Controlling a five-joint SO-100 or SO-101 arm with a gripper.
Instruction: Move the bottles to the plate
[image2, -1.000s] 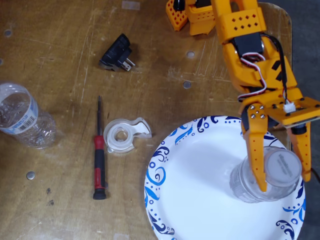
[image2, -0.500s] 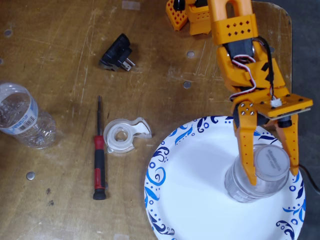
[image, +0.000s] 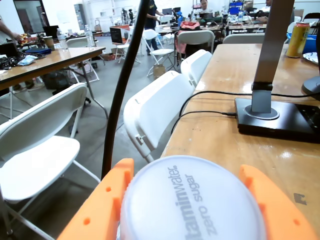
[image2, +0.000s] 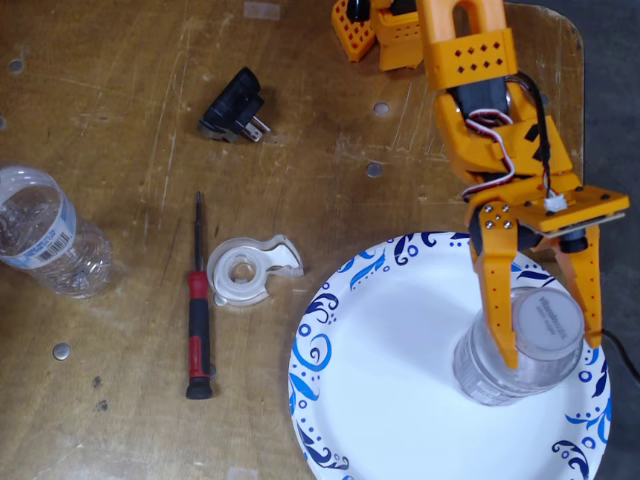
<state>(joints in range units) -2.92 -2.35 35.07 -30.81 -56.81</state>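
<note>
Bottles: one (image2: 522, 345) stood upright on plate (image2: 400, 370) right side, hand (image2: 545, 350) closed around its cap | other bottle (image2: 45, 232) stood far left on surface | advice: open fingers fully, lift straight up, avoid tipping.

From my fixed view, one bottle (image2: 520, 350) stands upright on the right part of the plate (image2: 390, 380), with the tool (image2: 548, 352) straddling its cap. The second bottle (image2: 45, 235) stands on the worktop (image2: 120, 100) at the far left edge. Between them sit a screwdriver (image2: 199, 315) and, just right of it, a tape dispenser (image2: 248, 270). A plug adapter (image2: 235, 108) lies behind those.
</note>
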